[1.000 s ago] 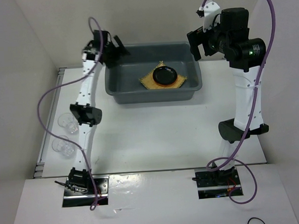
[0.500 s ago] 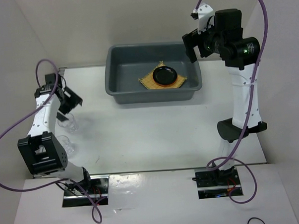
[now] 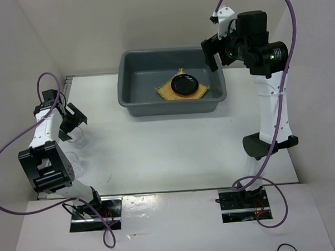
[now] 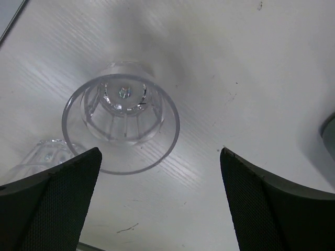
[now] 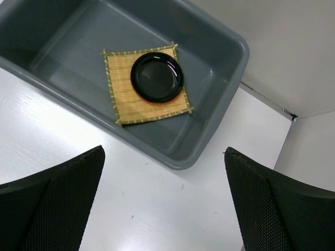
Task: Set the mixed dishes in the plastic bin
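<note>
The dark grey plastic bin [image 3: 167, 109] stands at the back centre and holds the tan bamboo mat [image 3: 164, 91] with the black plate [image 3: 184, 84] on it. In the right wrist view the bin [image 5: 220, 125], the mat [image 5: 120, 89] and the black plate [image 5: 157, 77] show too; a thin orange edge peeks from under the plate. Two clear glass cups [image 3: 78, 140] [image 3: 74, 164] stand at the far left. My left gripper [image 3: 72, 119] is open and empty just above the farther cup, with the second cup [image 4: 42, 157] beside it. My right gripper [image 3: 214, 50] is open and empty, high over the bin's right end.
A metal strip [image 3: 52, 158] runs along the table's left edge beside the cups. White walls close in the left, back and right. The right arm's elbow [image 3: 268, 143] stands over the right side of the table.
My left arm swung from the bin's left corner down to the far left, over the glass cups. My right gripper drifted slightly left and stayed open.
</note>
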`<state>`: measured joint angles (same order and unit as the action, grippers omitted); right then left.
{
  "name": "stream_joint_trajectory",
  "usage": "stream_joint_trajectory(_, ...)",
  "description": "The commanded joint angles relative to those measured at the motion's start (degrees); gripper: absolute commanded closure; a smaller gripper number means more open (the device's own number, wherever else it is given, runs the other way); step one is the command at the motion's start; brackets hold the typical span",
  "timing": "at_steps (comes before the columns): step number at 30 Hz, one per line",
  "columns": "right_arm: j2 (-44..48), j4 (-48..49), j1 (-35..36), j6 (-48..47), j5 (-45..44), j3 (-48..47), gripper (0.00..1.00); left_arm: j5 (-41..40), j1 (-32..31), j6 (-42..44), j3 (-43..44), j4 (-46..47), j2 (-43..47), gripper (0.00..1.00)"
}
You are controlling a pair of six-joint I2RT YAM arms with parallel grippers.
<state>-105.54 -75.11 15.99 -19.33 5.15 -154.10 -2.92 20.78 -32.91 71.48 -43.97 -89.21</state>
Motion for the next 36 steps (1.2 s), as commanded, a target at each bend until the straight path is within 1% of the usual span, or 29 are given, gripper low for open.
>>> stream_joint_trajectory(1, 0.1, 0.8, 0.5, -0.2, 0.2, 0.5, 0.01, 2.1, 0.2, 3.2, -1.1, 3.0, -3.2, 0.0)
stream_joint_trajectory(6, 0.1, 0.8, 0.5, -0.2, -0.3, 1.0, 0.01, 3.4, 0.2, 4.3, -2.5, 4.8, -6.7, 0.0)
stream_joint_trajectory(8, 0.1, 0.8, 0.5, -0.2, -0.3, 1.0, 0.01, 4.0, 0.2, 4.9, -2.5, 5.4, -7.4, 0.03)
stream_joint_trajectory(12, 0.6, 0.8, 0.5, -0.2, -0.8, 1.5, 0.01, 5.2, 0.2, 5.9, -0.5, 5.4, -9.5, 0.22)
stream_joint_trajectory(13, 0.6, 0.8, 0.5, -0.2, -0.8, 1.5, 0.01, 5.7, 0.2, 5.9, 0.1, 5.4, -9.5, 0.39)
stream_joint_trajectory(14, 0.6, 0.8, 0.5, -0.2, -0.8, 1.5, 0.01, 5.7, 0.2, 5.9, 0.6, 5.4, -10.2, 0.53)
stream_joint_trajectory(17, 0.6, 0.8, 0.5, -0.2, -1.4, 1.5, 0.01, 5.0, 0.8, 5.3, 4.0, 4.1, -11.7, 1.0)
stream_joint_trajectory(19, 0.6, 0.8, 0.5, -0.2, -1.4, 1.5, 0.01, 5.0, 0.8, 2.3, 8.3, 2.3, -11.7, 1.0)
stream_joint_trajectory(20, 0.6, 0.8, 0.5, -0.2, -1.4, 1.5, 0.01, 5.9, 0.8, 1.0, 10.1, 2.3, -10.2, 1.0)
stream_joint_trajectory(21, 0.6, 0.8, 0.5, -0.2, -1.4, 1.5, 0.01, 8.2, 0.8, -0.7, 11.8, 3.1, -9.0, 1.0)
stream_joint_trajectory(22, 0.6, 0.8, 0.5, -0.2, -1.4, 1.5, 0.01, 9.7, 0.8, -4.7, 14.6, 4.6, -7.6, 1.0)
stream_joint_trajectory(24, 0.6, 0.8, 0.5, -0.2, -1.4, 2.1, 0.01, 14.3, 0.8, -9.3, 15.7, 13.6, -2.7, 1.0)
stream_joint_trajectory(25, 0.6, 0.8, 0.5, -0.2, -1.4, 2.1, 0.01, 20.3, 0.8, -13.5, 15.7, 18.8, -1.2, 1.0)
stream_joint_trajectory(26, 0.6, 0.8, 0.5, -0.2, -1.4, 2.1, 0.01, 22.6, -1.3, -15.4, 15.7, 28.7, -0.2, 1.0)
stream_joint_trajectory(27, 0.6, 0.8, 0.5, -0.2, -1.4, 2.1, 0.01, 24.3, -2.7, -16.6, 16.9, 32.1, -0.2, 1.0)
stream_joint_trajectory(28, 0.6, 0.8, 0.5, -0.2, -1.4, 2.1, 0.01, 27.9, -4.2, -16.6, 19.3, 33.8, -1.7, 1.0)
stream_joint_trajectory(29, 0.6, 0.8, 0.5, -0.2, -1.4, 1.4, 0.01, 29.0, -6.0, -12.9, 22.7, 31.4, -5.9, 1.0)
stream_joint_trajectory(30, 0.6, 0.8, 0.5, -0.2, -1.4, 1.3, 0.01, 29.0, -9.8, -10.4, 30.6, 28.4, -8.4, 1.0)
stream_joint_trajectory(31, 0.6, 0.8, 0.5, -0.2, -1.4, 1.3, 0.01, 29.6, -11.8, -7.7, 34.2, 25.7, -10.9, 1.0)
stream_joint_trajectory(32, 0.6, 0.8, 0.5, -0.2, -1.4, 0.7, 0.01, 28.9, -14.0, -1.8, 37.8, 19.9, -15.3, 1.0)
stream_joint_trajectory(33, 0.6, 0.8, 0.5, -0.2, -1.4, 0.7, 0.01, 26.3, -19.1, 1.7, 41.8, 16.1, -17.7, 1.0)
stream_joint_trajectory(34, 0.1, 0.8, 0.5, -0.2, -1.4, 0.7, 0.01, 17.5, -22.2, 5.1, 51.4, 7.3, -22.9, 1.0)
stream_joint_trajectory(35, 0.1, 0.8, 0.5, -0.2, -1.4, 0.7, 0.01, 13.6, -25.3, 11.0, 56.2, 3.4, -25.7, 1.0)
stream_joint_trajectory(36, 0.1, 0.8, 0.5, -0.2, -1.4, 0.7, 0.01, 9.8, -30.4, 13.1, 60.7, 0.0, -28.4, 1.0)
